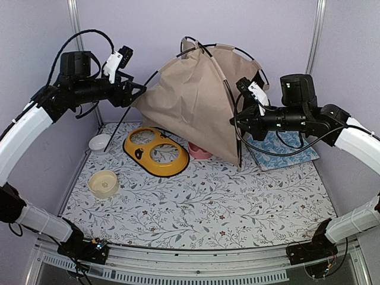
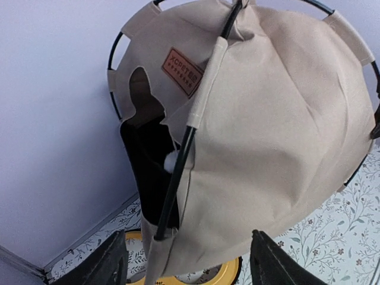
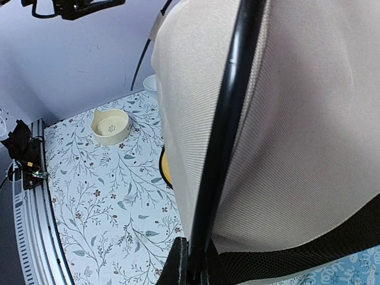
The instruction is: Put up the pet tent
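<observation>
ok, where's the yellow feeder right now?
Top view, left of centre on the mat: the feeder lies flat just in front of the tent's lower left edge, pink bowl at its right, white dish further left.

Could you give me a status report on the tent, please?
Left gripper open, facing tent. Right gripper shut on black pole. Tent raised, tilted. Yellow feeder close beside it.

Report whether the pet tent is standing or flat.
Standing: the pet tent rises to a peak, black poles crossing on top; the right end effector grips one pole.
</observation>
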Controlling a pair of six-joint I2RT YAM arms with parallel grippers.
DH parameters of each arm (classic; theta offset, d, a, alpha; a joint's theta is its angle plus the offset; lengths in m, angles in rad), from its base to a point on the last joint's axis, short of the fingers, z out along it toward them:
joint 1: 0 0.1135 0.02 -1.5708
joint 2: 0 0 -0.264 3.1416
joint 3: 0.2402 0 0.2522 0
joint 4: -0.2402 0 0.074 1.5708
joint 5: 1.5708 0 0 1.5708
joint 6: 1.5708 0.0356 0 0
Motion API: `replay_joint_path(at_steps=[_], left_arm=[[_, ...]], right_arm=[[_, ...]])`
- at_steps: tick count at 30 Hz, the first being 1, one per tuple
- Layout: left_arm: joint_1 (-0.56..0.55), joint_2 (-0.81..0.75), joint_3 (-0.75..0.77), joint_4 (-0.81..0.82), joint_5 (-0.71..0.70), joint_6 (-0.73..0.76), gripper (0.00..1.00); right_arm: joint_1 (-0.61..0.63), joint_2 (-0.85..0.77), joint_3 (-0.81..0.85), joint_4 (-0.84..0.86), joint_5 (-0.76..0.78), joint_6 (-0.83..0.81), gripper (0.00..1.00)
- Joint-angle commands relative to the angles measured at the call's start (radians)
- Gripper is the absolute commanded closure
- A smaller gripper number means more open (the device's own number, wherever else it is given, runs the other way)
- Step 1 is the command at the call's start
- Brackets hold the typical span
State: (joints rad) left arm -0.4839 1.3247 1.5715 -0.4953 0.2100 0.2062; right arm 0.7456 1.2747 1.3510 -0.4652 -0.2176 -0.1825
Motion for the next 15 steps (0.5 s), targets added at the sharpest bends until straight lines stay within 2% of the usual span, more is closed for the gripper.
replay_joint_path(at_steps=[1,7,11,15], left_arm=[[0.019,0.055,-0.004,-0.030,0.024,0.031,0.30],[0.036,0.085,0.022,-0.069,0.083,0.033,0.38],[0.036,0.044,-0.032,-0.066,0.169,0.009,0.38],[0.036,0.002,-0.089,-0.069,0.234,-0.008,0.34]], right_arm=[[-0.004,-0.037,0.070,0.036,-0.064,-0.073,1.00],[-0.006,-0.066,0.076,-0.006,-0.041,-0.088,1.00],[-0.007,-0.069,0.073,-0.027,0.016,-0.093,1.00],[-0.023,-0.065,0.075,-0.042,0.044,-0.104,1.00]])
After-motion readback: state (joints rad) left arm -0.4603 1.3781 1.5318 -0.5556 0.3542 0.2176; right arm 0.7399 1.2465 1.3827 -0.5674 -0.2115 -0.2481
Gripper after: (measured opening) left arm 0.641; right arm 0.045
